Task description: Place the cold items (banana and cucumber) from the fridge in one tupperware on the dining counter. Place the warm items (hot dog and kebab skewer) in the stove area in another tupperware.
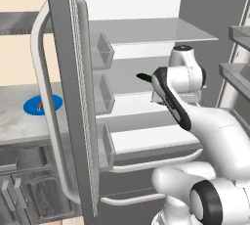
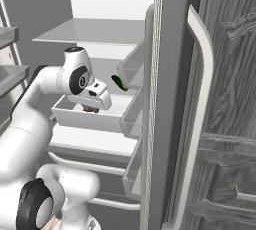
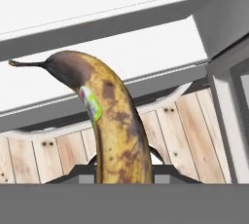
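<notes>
One held: the claw [image 3: 121,172] is gripping a brown-spotted yellow banana [image 3: 114,121], closed on it.
Place: just outside the open grey fridge [image 1: 146,33].
Left: cucumber, hot dog, skewer, by my judgement.

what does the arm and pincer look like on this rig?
Glossy white rounded arm links with dark caps at the joints and a black band along the forearm. The wrist ends in a white boxy hand. The pincer has two small dark tips, seen in the hand view. No cables are visible on it.
</notes>
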Robot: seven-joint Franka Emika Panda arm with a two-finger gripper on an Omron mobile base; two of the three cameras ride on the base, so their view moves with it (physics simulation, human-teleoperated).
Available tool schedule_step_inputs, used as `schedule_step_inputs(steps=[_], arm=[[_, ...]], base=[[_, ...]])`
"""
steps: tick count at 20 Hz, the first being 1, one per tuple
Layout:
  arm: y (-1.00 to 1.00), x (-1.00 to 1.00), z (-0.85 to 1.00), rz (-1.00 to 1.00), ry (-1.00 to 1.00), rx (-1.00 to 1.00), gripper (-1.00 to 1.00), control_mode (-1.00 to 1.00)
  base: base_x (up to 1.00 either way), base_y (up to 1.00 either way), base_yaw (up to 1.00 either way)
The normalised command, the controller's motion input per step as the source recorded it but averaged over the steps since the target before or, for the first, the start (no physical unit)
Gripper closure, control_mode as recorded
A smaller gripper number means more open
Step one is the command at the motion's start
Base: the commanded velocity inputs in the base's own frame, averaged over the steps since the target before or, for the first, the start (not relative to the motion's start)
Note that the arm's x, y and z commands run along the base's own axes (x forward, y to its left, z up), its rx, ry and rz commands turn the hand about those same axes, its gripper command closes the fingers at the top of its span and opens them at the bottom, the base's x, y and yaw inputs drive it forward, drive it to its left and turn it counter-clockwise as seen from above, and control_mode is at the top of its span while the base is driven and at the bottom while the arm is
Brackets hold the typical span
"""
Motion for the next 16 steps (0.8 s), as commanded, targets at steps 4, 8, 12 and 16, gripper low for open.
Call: schedule_step_inputs(steps=[4,8,12,16], arm=[[0.00,0.00,-0.21,0.00,0.01,0.02,1.00,-1.00],[0.00,0.00,-0.14,0.00,0.00,0.02,1.00,-1.00],[0.03,-0.15,-0.14,0.00,0.00,0.00,1.00,1.00],[0.00,0.00,0.00,0.00,0.00,0.00,1.00,1.00]], base=[[0.00,0.00,0.00],[0.00,0.00,0.00],[-0.30,0.06,0.00],[-0.75,0.16,0.00]])
